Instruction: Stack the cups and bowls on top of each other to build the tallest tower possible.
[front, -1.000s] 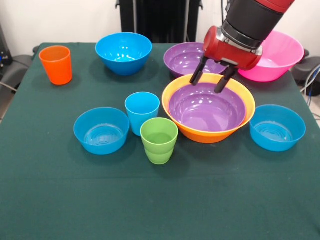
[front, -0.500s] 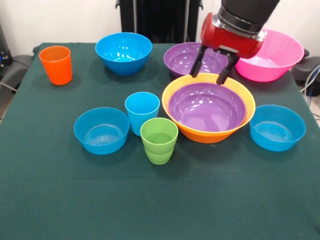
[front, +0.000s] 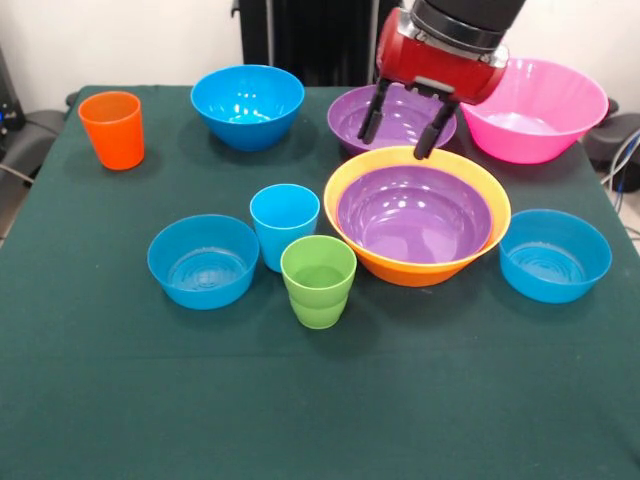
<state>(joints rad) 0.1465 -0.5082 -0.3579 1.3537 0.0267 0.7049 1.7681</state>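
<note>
My gripper (front: 398, 140) hangs open and empty over the far purple bowl (front: 352, 118), just behind the rim of the orange-yellow bowl (front: 420, 268). A second purple bowl (front: 414, 215) sits nested inside that orange-yellow one. The pink bowl (front: 540, 110) is at the far right. Blue bowls stand at the far middle (front: 247, 104), near left (front: 203, 260) and near right (front: 555, 255). The light blue cup (front: 284, 222) and the green ridged cup (front: 318, 280) stand upright side by side near the centre. The orange cup (front: 112, 129) is alone at the far left.
Everything rests on a dark green tablecloth (front: 320, 400). A wide bare stretch of cloth runs along the near edge. Black equipment stands behind the table's far edge.
The gripper has risen and shifted left and back, from above the nested bowls' far rim to above the far purple bowl. It stays open. No object has moved.
</note>
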